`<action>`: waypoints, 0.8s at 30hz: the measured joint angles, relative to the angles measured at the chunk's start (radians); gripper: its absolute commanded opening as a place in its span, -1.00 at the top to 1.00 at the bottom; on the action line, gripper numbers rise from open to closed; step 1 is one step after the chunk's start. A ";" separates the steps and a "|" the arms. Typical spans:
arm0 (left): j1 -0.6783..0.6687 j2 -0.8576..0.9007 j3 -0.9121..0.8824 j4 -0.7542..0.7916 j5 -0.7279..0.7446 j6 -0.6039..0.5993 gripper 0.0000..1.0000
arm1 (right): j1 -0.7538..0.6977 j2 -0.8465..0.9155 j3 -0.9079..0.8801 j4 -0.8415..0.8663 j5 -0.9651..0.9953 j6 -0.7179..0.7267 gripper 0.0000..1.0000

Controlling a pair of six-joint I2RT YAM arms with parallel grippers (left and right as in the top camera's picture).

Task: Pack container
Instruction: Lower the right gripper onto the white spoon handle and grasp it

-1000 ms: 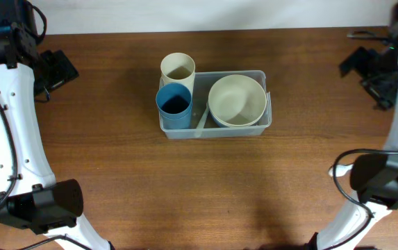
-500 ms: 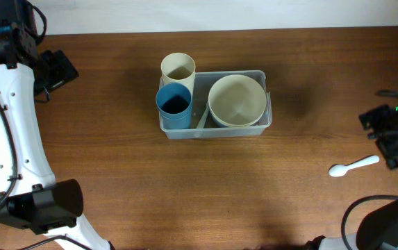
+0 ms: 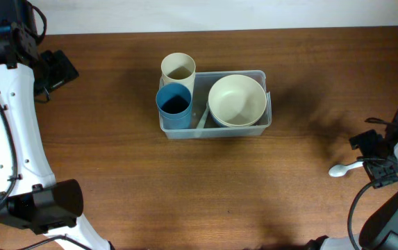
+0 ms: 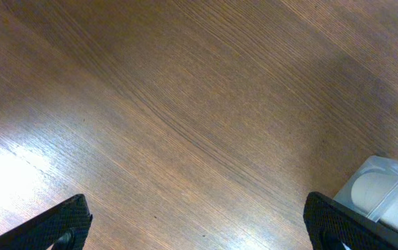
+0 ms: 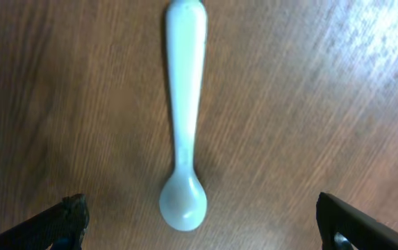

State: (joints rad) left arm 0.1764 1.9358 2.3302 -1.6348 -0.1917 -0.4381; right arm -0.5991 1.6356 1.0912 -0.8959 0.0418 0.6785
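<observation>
Finishes I see
Table [image 3: 115, 180]: grained wood, slight sheen. Container [image 3: 233, 130]: clear, smooth plastic. Spoon [image 5: 185, 118], four o'clock: pale, smooth plastic.

No readable text, label or number anywhere.

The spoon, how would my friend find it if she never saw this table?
Start at the brown wooden table and find the clear container in the middle. Look far toward the right edge: the spoon lies on bare wood. It is small, pale and flat with a thin handle, unlike the round bowl and tall blue cup in the container.
</observation>
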 measured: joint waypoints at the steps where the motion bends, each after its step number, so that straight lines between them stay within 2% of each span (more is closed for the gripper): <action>1: 0.000 0.000 0.000 0.000 0.000 0.000 -0.99 | 0.000 0.000 0.000 0.010 -0.002 -0.006 -0.98; 8: 0.000 0.000 0.000 0.000 0.000 0.000 -0.99 | 0.000 0.015 0.000 0.063 -0.006 -0.029 -0.98; 24: 0.000 0.000 0.000 0.000 0.000 0.000 -0.99 | 0.000 0.165 -0.002 0.105 -0.006 -0.032 -0.97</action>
State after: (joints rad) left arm 0.1764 1.9358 2.3302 -1.6348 -0.1921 -0.4381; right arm -0.5991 1.8004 1.0897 -0.7910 0.0353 0.6460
